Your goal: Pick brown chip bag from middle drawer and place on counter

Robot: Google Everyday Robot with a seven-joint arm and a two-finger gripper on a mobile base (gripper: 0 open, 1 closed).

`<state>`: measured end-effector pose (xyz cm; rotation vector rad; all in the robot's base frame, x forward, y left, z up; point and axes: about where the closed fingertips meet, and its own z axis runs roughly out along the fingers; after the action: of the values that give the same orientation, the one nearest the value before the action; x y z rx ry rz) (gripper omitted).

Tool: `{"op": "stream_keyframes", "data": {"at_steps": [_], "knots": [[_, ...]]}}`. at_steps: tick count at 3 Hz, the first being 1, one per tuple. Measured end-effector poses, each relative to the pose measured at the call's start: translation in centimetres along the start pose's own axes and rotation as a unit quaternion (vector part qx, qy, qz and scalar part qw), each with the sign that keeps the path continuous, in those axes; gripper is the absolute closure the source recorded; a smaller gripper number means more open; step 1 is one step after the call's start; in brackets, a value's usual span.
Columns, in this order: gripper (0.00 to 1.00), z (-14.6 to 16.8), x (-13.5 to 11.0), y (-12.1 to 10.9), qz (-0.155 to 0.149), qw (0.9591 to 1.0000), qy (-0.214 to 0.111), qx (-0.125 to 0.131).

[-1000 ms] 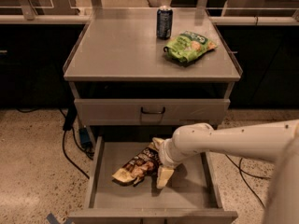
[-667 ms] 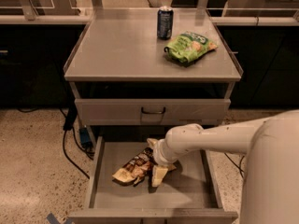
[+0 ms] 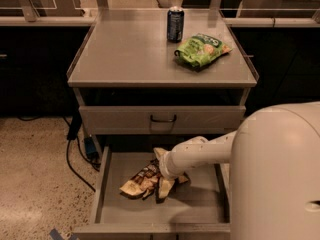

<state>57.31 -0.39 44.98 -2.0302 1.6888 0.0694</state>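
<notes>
End effector (image 3: 164, 180) rests against brown chip bag (image 3: 139, 181) in middle drawer (image 3: 200, 205).

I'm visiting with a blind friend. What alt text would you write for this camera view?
A robot's white arm reaches into an open middle drawer, its end effector at a brown chip bag lying on the drawer floor. On the counter above sit a dark drink can and a green snack bag beside it.
</notes>
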Motion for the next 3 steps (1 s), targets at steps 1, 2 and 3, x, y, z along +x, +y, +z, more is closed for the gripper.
{"op": "stream_keyframes", "data": {"at_steps": [1, 2, 3], "knots": [[0.00, 0.9, 0.2, -0.3, 0.008, 0.9997, 0.000, 0.021], [0.00, 4.0, 0.2, 0.8, 0.028, 0.9991, -0.027, 0.019], [0.00, 4.0, -0.2, 0.9, 0.031, 0.9989, -0.031, 0.017]]}}
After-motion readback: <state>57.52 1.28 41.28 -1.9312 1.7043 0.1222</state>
